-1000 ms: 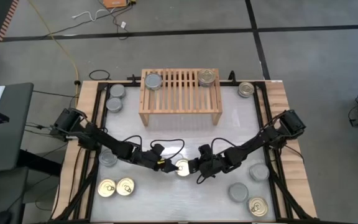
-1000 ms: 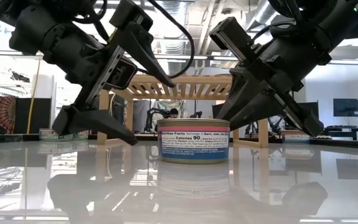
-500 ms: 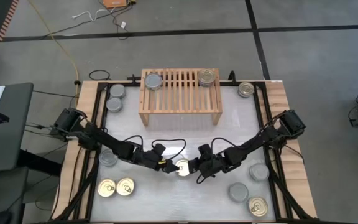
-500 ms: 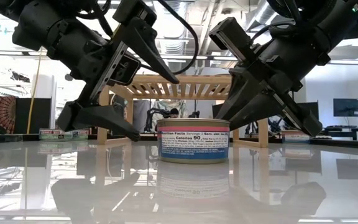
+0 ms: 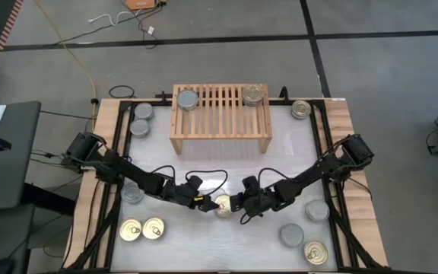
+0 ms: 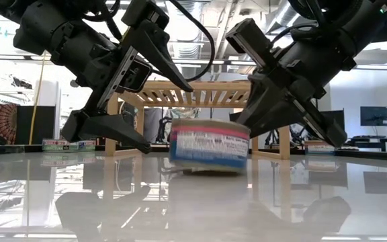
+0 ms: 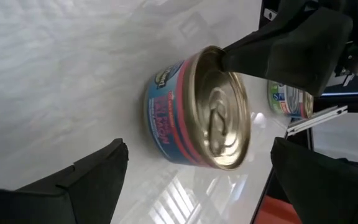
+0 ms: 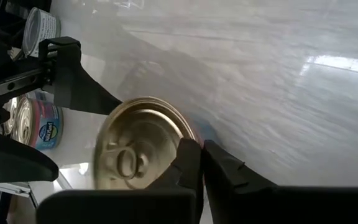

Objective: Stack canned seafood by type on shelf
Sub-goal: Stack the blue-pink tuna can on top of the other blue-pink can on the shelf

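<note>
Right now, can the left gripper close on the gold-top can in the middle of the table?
Probably yes. The left gripper is open, its fingers pointing at the can just beyond their tips, nothing between them. But the right gripper, shut, presses the can's rim and the can sits tilted, so it may shift.

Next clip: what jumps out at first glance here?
Both arms meet at mid-table over one gold-topped can, which sits tilted and blurred between them. The left gripper is spread open beside it, while the right gripper has its fingers pinched together at the can's rim. Behind them, the wooden shelf holds just a silver-topped can and another gold-topped one.
</note>
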`<action>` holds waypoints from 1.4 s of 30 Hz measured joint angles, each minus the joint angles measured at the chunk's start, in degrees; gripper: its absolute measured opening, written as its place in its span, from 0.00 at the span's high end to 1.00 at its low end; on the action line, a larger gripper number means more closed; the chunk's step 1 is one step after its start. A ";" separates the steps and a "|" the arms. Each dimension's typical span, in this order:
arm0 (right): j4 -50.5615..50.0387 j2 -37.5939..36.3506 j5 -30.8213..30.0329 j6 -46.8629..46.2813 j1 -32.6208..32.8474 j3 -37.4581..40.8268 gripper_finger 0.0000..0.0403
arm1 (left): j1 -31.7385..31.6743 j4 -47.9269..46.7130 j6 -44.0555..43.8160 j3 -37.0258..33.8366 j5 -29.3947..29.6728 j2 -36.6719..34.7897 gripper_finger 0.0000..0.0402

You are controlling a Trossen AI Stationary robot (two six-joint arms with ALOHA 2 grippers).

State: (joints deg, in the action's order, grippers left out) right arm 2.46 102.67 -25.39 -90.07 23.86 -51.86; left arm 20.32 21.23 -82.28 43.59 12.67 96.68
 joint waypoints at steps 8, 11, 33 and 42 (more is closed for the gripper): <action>0.02 0.00 0.00 0.12 0.00 0.00 0.93 | 0.00 0.15 -0.30 0.00 -0.11 0.00 0.06; 0.07 0.00 0.00 0.12 0.00 0.00 0.93 | 0.07 0.16 -0.97 0.00 -0.50 0.00 0.06; 0.18 0.02 0.00 0.40 0.04 0.00 0.93 | 0.78 7.05 -10.22 2.27 -2.11 7.97 0.06; 0.22 0.02 0.00 0.60 0.04 0.00 0.93 | -0.49 17.47 -12.23 2.59 -5.18 12.94 0.06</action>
State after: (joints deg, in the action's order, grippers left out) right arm 2.68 102.69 -25.39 -89.47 23.90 -51.86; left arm 19.83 38.70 -94.51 46.19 7.48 109.62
